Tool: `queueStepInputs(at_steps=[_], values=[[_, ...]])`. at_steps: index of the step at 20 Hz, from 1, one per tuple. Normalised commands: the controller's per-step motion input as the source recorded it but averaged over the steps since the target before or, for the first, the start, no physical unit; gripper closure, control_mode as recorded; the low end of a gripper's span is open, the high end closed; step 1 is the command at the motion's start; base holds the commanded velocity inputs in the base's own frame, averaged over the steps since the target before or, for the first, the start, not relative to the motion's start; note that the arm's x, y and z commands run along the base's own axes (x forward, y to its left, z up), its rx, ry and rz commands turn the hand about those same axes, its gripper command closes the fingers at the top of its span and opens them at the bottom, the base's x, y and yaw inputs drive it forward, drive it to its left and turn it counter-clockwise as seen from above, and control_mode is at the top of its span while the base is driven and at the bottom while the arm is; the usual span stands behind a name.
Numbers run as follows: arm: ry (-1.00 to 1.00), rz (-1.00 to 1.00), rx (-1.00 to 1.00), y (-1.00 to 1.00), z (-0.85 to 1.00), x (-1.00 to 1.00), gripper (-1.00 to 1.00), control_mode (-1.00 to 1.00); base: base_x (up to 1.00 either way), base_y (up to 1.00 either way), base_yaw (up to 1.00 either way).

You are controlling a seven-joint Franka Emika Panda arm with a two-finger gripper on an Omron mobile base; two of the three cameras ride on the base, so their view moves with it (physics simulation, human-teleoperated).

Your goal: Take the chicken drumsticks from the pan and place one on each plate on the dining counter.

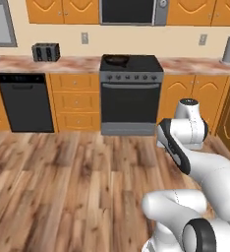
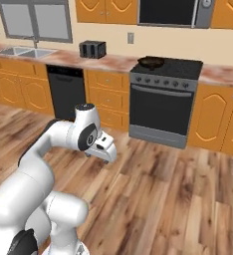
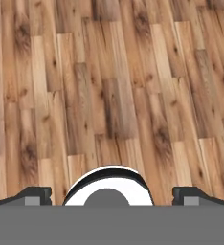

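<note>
Black pan (image 2: pixel 151 62) on stove (image 2: pixel 168 67), handle direction unclear

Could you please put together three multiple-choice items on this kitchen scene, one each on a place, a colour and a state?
1. Where is the pan?
A. in the sink
B. on the stove
C. on the floor

2. What colour is the toaster?
A. dark
B. white
C. orange

3. How is the gripper?
A. shut on a drumstick
B. shut on a plate
C. open, over the floor

Answers:
1 B: the pan sits on the stove, at its top left corner in both base views.
2 A: the toaster is dark, almost black, against the pale wall.
3 C: in the hand view the fingertips stand far apart with only wooden floor past them.
</note>
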Motion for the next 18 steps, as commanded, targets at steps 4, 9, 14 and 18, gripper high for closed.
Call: queueStepInputs(at_steps=[4,9,14,18], values=[[0.00,0.00,0.00,0.00,0.00,0.00,-1.00,1.00,1.00,0.09,-0.01],[0.00,0.00,0.00,0.00,0.00,0.00,-1.00,1.00,1.00,0.12,0.00],[0.00,0.00,0.00,0.00,0.00,0.00,-1.00,1.00,1.00,0.11,0.00],[0.00,0.00,0.00,0.00,0.00,0.00,-1.00,1.00,1.00,0.06,0.00]])
